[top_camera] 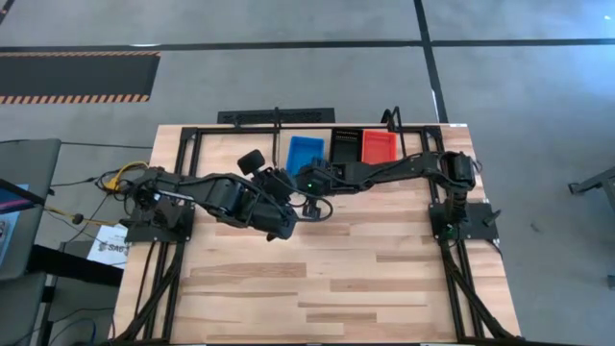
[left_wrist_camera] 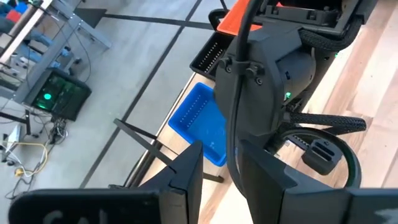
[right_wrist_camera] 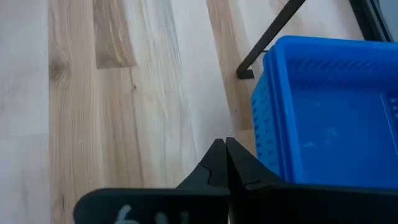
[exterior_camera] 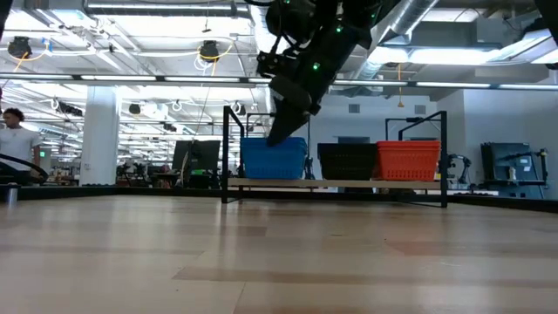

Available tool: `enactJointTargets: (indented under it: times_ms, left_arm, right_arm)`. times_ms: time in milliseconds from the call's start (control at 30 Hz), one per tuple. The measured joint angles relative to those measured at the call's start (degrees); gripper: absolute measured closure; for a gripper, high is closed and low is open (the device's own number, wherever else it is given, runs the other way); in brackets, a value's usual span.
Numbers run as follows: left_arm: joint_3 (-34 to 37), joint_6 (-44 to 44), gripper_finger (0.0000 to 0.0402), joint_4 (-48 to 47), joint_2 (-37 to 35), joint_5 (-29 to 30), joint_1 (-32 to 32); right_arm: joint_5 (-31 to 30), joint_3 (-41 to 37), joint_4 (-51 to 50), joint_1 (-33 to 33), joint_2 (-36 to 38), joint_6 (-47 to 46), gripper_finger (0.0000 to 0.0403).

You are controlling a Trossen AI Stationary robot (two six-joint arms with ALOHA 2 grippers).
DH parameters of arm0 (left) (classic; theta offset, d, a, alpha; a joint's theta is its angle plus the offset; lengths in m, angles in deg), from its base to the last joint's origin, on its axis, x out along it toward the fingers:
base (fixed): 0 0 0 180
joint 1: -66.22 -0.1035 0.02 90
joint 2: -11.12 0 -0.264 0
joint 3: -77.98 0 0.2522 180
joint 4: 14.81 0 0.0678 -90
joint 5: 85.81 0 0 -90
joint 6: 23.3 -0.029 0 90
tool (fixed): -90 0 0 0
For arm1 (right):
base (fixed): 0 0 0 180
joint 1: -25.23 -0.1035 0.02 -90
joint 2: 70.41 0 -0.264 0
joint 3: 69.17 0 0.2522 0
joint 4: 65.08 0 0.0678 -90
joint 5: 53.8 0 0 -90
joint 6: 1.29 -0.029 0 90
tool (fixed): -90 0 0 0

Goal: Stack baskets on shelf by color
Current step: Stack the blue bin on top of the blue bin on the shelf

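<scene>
On the shelf (exterior_camera: 410, 183) at the table's far edge, a blue basket (top_camera: 305, 152), a black one (top_camera: 346, 146) and a red-orange one (top_camera: 381, 145) stand side by side on their bottoms. My right gripper (right_wrist_camera: 225, 146) is shut and slants down just off the blue basket's (right_wrist_camera: 329, 118) near left corner, above the tabletop. In the low view the right gripper (exterior_camera: 275, 135) shows in front of the blue basket (exterior_camera: 275, 161). My left gripper (left_wrist_camera: 221, 149) is open and empty, raised behind the right wrist, left of the baskets (top_camera: 284, 197).
The plank tabletop (top_camera: 336, 279) stretches bare toward the near edge. The right arm's wrist and cable (left_wrist_camera: 273, 74) stand close in front of my left gripper. A shelf rod foot (right_wrist_camera: 245, 71) sits beside the blue basket. A person (exterior_camera: 13, 139) is far off in the room.
</scene>
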Motion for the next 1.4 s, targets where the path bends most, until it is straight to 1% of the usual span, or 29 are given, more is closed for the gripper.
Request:
enactJointTargets:
  times_ms: [167,233,333,400,467,633,1067,1400]
  left_arm:
    - [0.0,0.0,0.0313,0.0,0.0,0.9,0.0]
    - [0.0,0.0,0.0313,0.0,0.0,1.3,0.0]
    - [0.0,0.0,0.0313,0.0,0.0,1.8,0.0]
    - [0.0,0.0,0.0313,0.0,0.0,1.8,0.0]
    - [0.0,0.2,0.0313,0.0,0.0,1.8,0.0]
    - [0.0,1.0,0.0313,0.0,0.0,1.5,0.0]
    - [0.0,1.3,0.0313,0.0,0.0,0.6,0.2]
    - [0.0,1.0,0.0313,0.0,0.0,0.6,0.2]
  right_arm:
    - [0.0,0.0,1.3,-0.1,0.0,-0.1,0.0402]
    - [0.0,0.1,3.2,-0.3,-1.1,-0.1,0.0402]
    - [0.0,-0.1,2.7,-0.5,-2.0,-0.1,0.0402]
    - [-0.1,0.2,4.1,-0.4,-3.2,0.0,0.0402]
    - [-0.1,-0.1,2.1,-0.2,-3.4,0.6,0.0402]
    - [-0.5,0.0,2.5,1.2,-3.2,2.8,0.0402]
    - [-0.8,0.0,0.5,6.3,-2.8,4.9,0.0402]
    - [-0.8,0.0,1.7,6.1,-2.8,4.0,0.0402]
